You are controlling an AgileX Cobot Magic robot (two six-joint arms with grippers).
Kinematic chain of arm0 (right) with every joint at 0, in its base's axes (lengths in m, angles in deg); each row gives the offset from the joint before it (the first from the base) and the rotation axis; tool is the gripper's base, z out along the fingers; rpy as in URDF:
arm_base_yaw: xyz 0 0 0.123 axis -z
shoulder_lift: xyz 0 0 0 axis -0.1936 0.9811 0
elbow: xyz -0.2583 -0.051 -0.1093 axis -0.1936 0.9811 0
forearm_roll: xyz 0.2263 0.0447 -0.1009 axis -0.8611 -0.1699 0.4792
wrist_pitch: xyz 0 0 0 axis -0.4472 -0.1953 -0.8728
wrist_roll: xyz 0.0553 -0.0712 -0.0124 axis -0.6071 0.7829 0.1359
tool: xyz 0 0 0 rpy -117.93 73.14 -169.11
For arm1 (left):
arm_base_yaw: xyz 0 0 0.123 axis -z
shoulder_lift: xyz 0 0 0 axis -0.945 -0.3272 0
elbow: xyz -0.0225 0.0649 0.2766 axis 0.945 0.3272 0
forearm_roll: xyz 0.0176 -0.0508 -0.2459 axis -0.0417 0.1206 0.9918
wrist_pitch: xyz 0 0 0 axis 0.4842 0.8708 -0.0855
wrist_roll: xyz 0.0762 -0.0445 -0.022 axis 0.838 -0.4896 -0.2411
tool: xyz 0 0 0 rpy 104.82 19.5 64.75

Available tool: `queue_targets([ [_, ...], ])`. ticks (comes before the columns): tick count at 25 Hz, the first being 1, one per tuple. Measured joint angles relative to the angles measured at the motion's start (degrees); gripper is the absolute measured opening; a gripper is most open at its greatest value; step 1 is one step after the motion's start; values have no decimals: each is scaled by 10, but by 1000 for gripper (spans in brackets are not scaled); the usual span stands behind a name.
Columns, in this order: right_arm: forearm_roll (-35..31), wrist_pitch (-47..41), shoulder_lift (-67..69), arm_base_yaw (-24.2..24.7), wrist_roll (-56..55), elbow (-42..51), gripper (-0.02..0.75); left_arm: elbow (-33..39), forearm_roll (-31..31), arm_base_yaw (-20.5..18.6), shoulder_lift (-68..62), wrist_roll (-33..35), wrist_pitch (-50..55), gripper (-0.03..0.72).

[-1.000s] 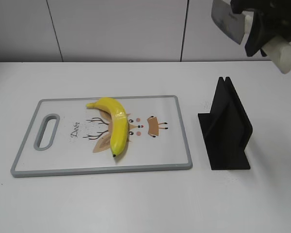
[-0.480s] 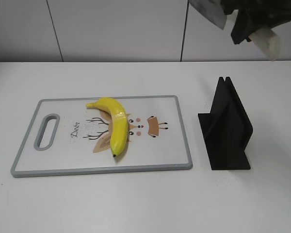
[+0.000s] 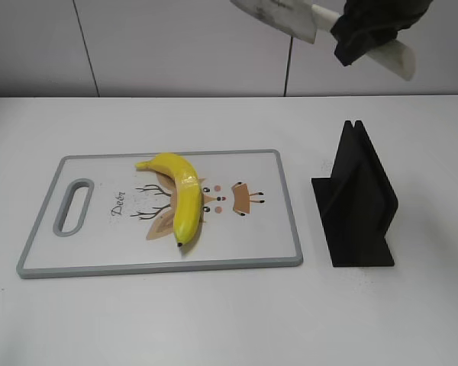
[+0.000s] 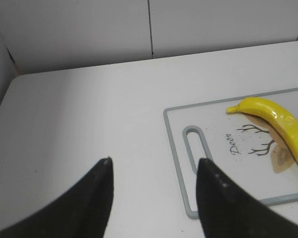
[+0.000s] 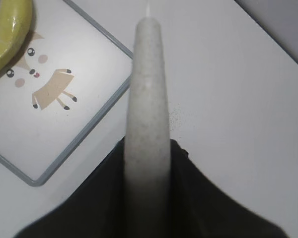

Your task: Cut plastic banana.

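Observation:
The plastic banana is glossy yellow with a black tip and lies on the white cutting board. It also shows in the left wrist view and at the top left of the right wrist view. My right gripper is high at the top right, shut on a white knife whose blade points left. In the right wrist view the knife's pale handle runs between the jaws. My left gripper is open and empty, over the table left of the board's handle slot.
A black knife stand stands on the white table right of the board. The board has a grey rim and a deer drawing. A white wall runs behind the table.
My right gripper has carried the knife to the left along the top of the view, and the blade has tipped toward level. The banana and board have not moved.

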Motion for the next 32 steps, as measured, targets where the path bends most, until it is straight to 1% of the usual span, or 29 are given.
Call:
queue_targets([
  [1,-6,1,7,0,23,-4,165,-15,2,0,-28,17,-7,499],
  [4,-45,-1,26,0,137,-19,165,-66,17,0,-104,72,-18,510],
  [9,-135,-8,55,0,300,-43,165,-163,67,0,-228,180,-16,551],
  [11,-156,-16,72,0,362,-55,165,-202,107,0,-274,250,-3,555],
  [13,-162,-31,89,0,411,-68,165,-241,170,0,-320,332,22,559],
  [17,-163,-67,127,0,503,-94,165,-292,299,0,-408,522,102,561],
  [19,-166,-82,144,0,539,-108,165,-307,343,8,-449,597,128,561],
  [20,-167,-90,151,0,554,-117,165,-316,353,18,-465,617,131,561],
  [22,-174,-104,166,0,569,-133,165,-334,347,49,-502,640,130,561],
  [24,-181,-111,181,0,580,-147,165,-356,312,89,-535,649,130,561],
  [27,-191,-114,192,0,591,-155,165,-381,262,133,-587,650,122,561],
  [29,-193,-119,193,0,597,-155,165,-391,246,146,-618,650,113,561],
  [32,-195,-123,193,0,600,-155,165,-405,238,151,-663,649,111,561],
])
